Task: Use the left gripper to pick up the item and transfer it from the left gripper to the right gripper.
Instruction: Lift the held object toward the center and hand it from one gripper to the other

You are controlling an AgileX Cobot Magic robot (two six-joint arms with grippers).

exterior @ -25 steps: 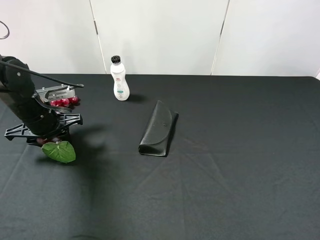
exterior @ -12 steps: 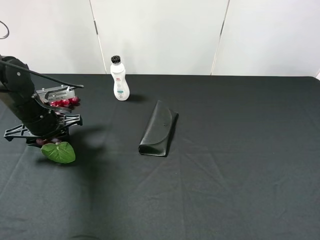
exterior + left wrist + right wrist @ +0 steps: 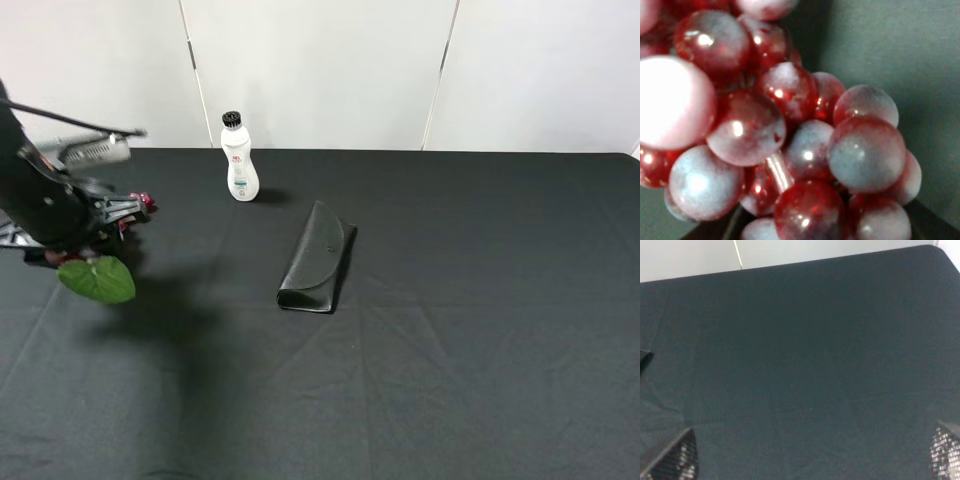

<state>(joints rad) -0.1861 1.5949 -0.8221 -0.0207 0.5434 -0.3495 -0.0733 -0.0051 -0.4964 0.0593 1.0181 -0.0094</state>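
Observation:
My left gripper (image 3: pixel 88 232) is at the far left of the exterior view, raised above the black table. It is shut on the bunch of red-purple grapes (image 3: pixel 138 204). The green leaf (image 3: pixel 97 280) hangs below the claw. In the left wrist view the glossy grapes (image 3: pixel 785 145) fill the frame and hide the fingers. My right gripper (image 3: pixel 810 455) shows only in the right wrist view. Its two fingertips (image 3: pixel 675 460) stand wide apart over bare black cloth with nothing between them. It is out of the exterior view.
A black glasses case (image 3: pixel 317 258) lies near the middle of the table. A white bottle with a black cap (image 3: pixel 238 160) stands upright at the back left. The black cloth (image 3: pixel 480 300) covers the whole table, with a white wall behind.
My left gripper has lifted the grapes off the table and moved up and a little left. The leaf now hangs free in the air. The case and bottle have not moved.

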